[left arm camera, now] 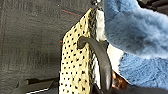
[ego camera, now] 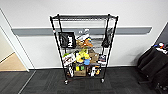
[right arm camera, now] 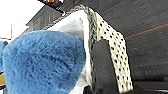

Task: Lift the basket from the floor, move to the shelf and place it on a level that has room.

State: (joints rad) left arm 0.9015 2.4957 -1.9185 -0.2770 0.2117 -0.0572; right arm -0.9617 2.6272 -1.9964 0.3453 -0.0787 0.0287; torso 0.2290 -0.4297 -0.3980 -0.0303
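- Grey carpet tiles [ego camera: 50,82] run up to a white wall with a grey rail; the shelf [ego camera: 83,47] stands against it, straight ahead in the head view.
- Both wrist views show the basket [left arm camera: 75,62] close up, clear of the floor [left arm camera: 30,45] below it, so it appears lifted between the arms, not yet at the shelf.
- Its cream woven side is dotted dark, with a braided rim [right arm camera: 91,27], a pale lining [right arm camera: 72,25] and a dark loop handle [left arm camera: 101,57] at the end.
- Fluffy blue fabric [right arm camera: 42,62] fills the inside, bulging above the rim.
- Handling, as a judgement: light, the weave fairly stiff but able to flex; the soft load could shift or spill if tilted. The end handles or rim ends look the surest holds, kept level.
- Left hand and right hand: I cannot tell whether either is apart or clamped.
- On the shelf, the top level [ego camera: 83,17] looks bare, while lower tiers hold a black bag [ego camera: 67,40], boxes and yellow items.
- Right of the shelf stands dark-draped furniture [ego camera: 152,62]; left of it, a doorway opens onto a tan floor [ego camera: 11,63].
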